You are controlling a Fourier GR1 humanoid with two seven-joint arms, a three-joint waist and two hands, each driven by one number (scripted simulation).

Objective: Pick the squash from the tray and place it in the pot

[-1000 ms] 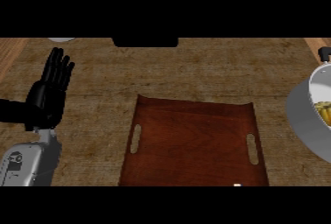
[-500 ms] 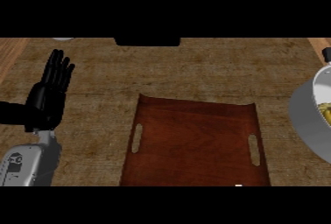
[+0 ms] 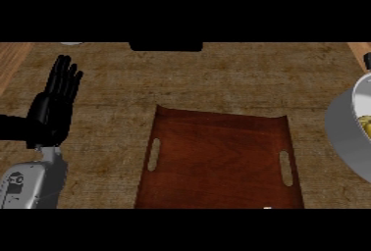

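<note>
At the left edge, the left hand (image 3: pixel 52 110) rests with fingers straight, beside the tray (image 3: pixel 217 162).

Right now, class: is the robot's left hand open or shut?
Open. The left hand rests at the view's left, fingers straight and pointing up, holding nothing, clear of the tray.

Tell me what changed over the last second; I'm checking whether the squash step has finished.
Nothing visibly changed. The left robot hand rests open at the view's left, fingers up, as before. The tray holds nothing, and something yellow, likely the squash, sits in the pot at the right edge, same as earlier. The right robot hand is out of view throughout.
</note>
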